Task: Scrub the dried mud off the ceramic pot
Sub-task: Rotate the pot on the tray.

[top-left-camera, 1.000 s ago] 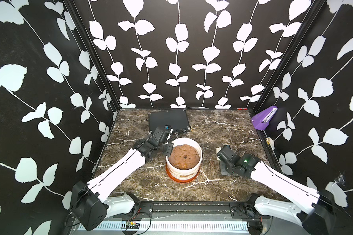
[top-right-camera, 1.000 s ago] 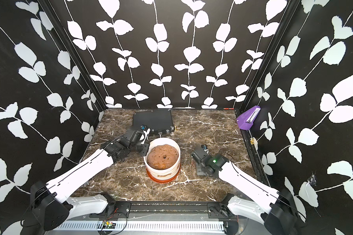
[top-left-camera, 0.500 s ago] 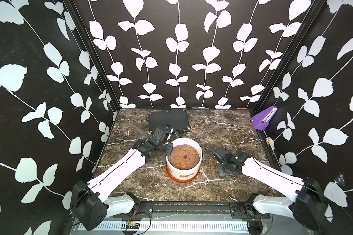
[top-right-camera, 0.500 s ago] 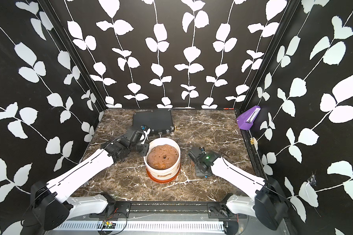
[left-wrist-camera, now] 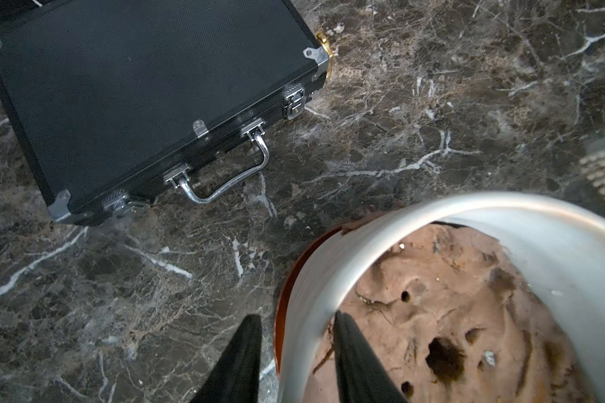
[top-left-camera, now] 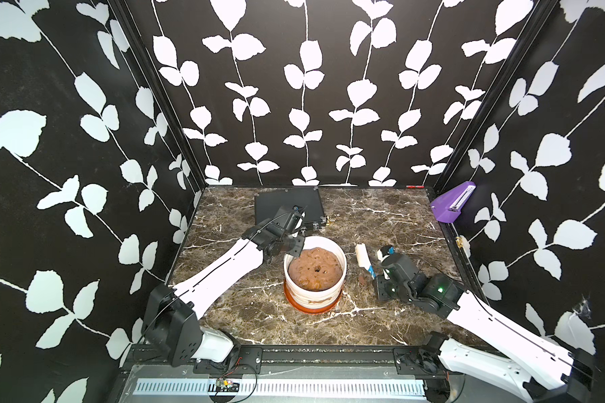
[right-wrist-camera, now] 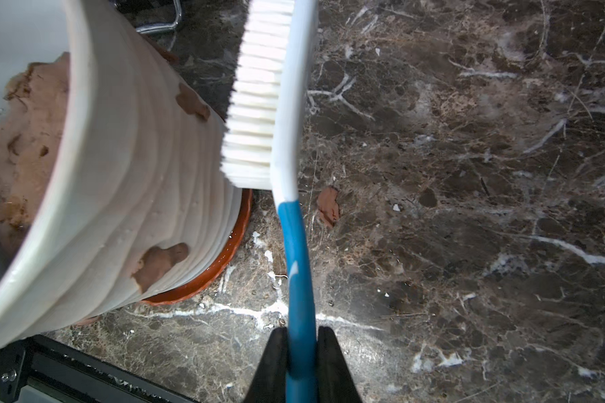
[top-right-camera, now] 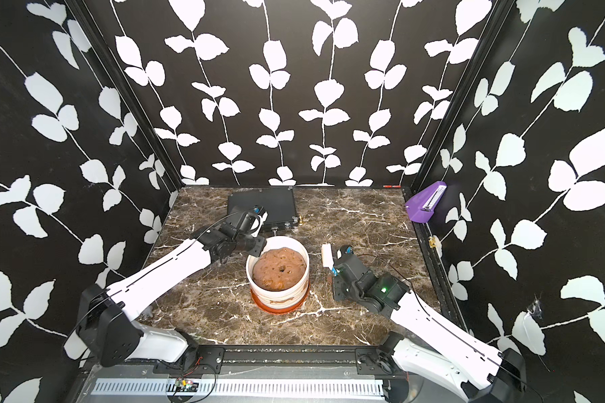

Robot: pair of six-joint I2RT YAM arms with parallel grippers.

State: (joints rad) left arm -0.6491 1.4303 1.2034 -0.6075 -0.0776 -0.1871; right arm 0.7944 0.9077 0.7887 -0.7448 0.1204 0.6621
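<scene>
Overhead, in both top views, the ceramic pot (top-left-camera: pixel 314 296) (top-right-camera: pixel 280 295) stands upright on its orange saucer (top-left-camera: pixel 311 310) near the middle of the marbled worktop (top-left-camera: pixel 392 223). It is filled with a lumpy brown mound (top-left-camera: pixel 315 268) that has a hole in its centre. The left pincer (top-left-camera: pixel 293 253) sits at the pot's rim on the far left side, in front of a closed black case (top-left-camera: pixel 287 207) lying flat toward the back wall. The right pincer (top-left-camera: pixel 376 275) is to the right of the pot and holds a brush (top-left-camera: pixel 362 257), whose white head points toward the back. The head is near the pot but apart from it. A purple object (top-left-camera: pixel 453 206) is fixed to the right wall, well apart from the rest.

From the left wrist, the two black fingers (left-wrist-camera: pixel 241 359) stand spread on either side of the pot's rim (left-wrist-camera: pixel 308 314). One is outside the wall, with a strip of saucer showing between it and the pot. The other is inside, just beside the inner wall above the mound. The case lies beyond, its latches and chrome handle (left-wrist-camera: pixel 224 181) turned toward the pot.

From the right wrist, the fingers (right-wrist-camera: pixel 273 363) are pressed together on the brush's blue handle (right-wrist-camera: pixel 296 261). The bristles face the pot's ribbed white wall; whether they touch it cannot be told. Two reddish-brown blotches of dried mud (right-wrist-camera: pixel 159 261) cling to that wall, one of them (right-wrist-camera: pixel 193 101) just beside the bristles. A small brown scrap (right-wrist-camera: pixel 329 206) lies on the worktop near the saucer.
</scene>
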